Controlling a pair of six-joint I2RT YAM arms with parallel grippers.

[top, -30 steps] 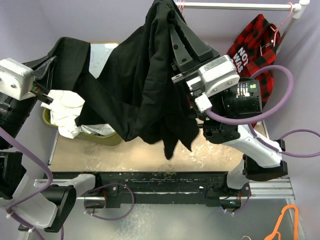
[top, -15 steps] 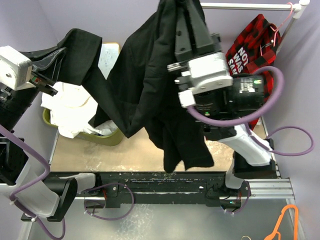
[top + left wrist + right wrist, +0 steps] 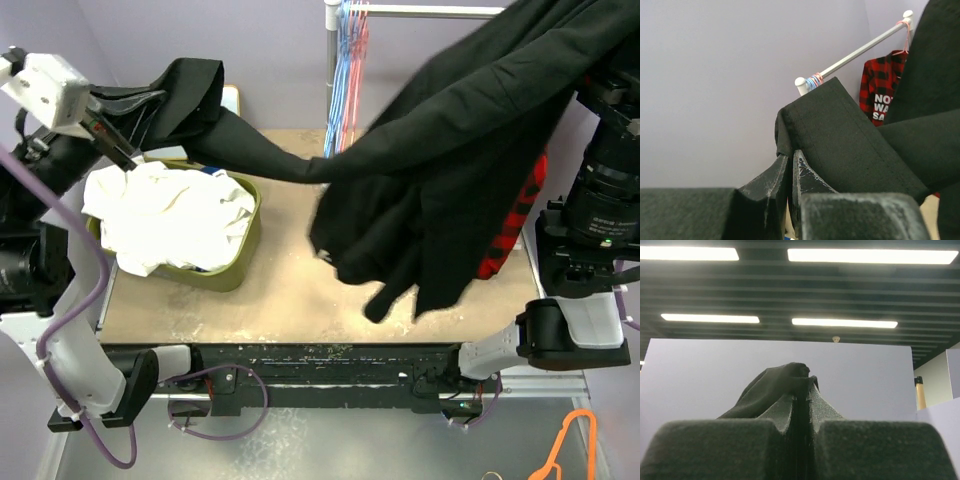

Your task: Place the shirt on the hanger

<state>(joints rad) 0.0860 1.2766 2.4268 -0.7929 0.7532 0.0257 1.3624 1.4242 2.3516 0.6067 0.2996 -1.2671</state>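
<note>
The black shirt (image 3: 450, 170) is stretched in the air between my two grippers, its bulk drooping over the table's right half. My left gripper (image 3: 160, 98) at upper left is shut on one folded edge of the shirt (image 3: 840, 135), jaws pinched on the cloth (image 3: 790, 162). My right gripper (image 3: 802, 385) points up at the ceiling and is shut on a bunch of the shirt (image 3: 780, 382). In the top view it is out of frame past the top right. Thin pink and light-blue hangers (image 3: 346, 70) hang bunched on the rail; I cannot tell the task's hanger apart.
The rail (image 3: 420, 10) runs along the back. The red plaid shirt (image 3: 512, 230) hangs behind the black one and shows in the left wrist view (image 3: 880, 85). A green bin (image 3: 235, 265) with a white garment (image 3: 165, 215) sits at left. An orange hanger (image 3: 570, 440) lies on the floor.
My right arm has swung from the middle to the far right and up, carrying the shirt with it. The shirt now spans the table. The bunched hangers on the rail are uncovered.
</note>
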